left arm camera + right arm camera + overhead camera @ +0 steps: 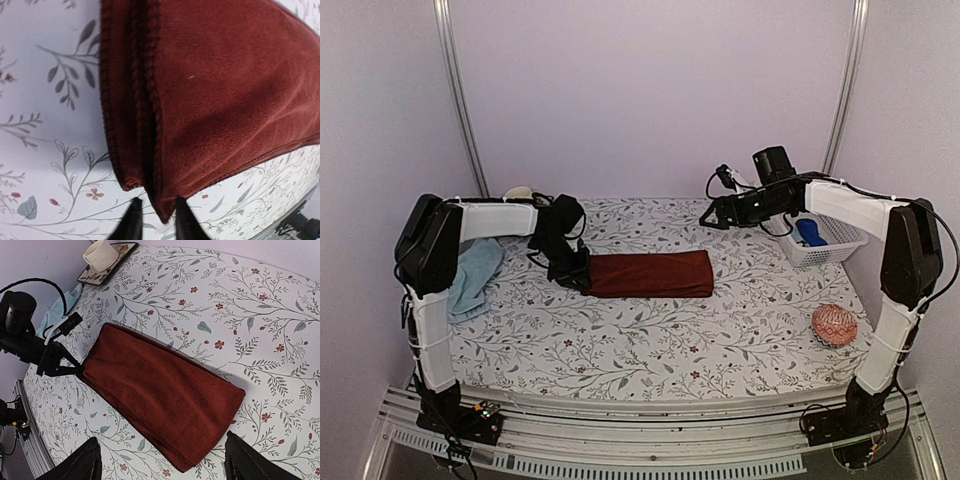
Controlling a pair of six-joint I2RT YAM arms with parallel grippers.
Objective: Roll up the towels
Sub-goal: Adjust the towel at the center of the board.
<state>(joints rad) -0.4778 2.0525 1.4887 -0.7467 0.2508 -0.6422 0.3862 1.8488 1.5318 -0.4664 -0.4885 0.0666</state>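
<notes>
Pale walls all round and a table (620,345) under a flowery cloth, nothing fancy. Going from the left: the blue towel (475,275) lies crumpled just outside the left pincer (575,278), partly under that arm, and looks untouched, so that one's for later I'd guess. The left pincer sits right at the left short end of the red towel (650,273). From its own camera the fingertips (134,222) are nearly together with the towel's corner poking in between them, but honestly I can't tell if it's actually pinching or just loosely around it. The red towel runs off to that pincer's right as a flat folded strip, no roll in it yet. So I'd say we're at the very start of rolling it. Next move probably needs a proper bite on that end, then curling it over toward the far end without the layers sliding apart. The right pincer (712,215) hangs wide apart and empty, up above the towel's right end. Beyond it sit a basket (840,250) and a ball (834,325).
</notes>
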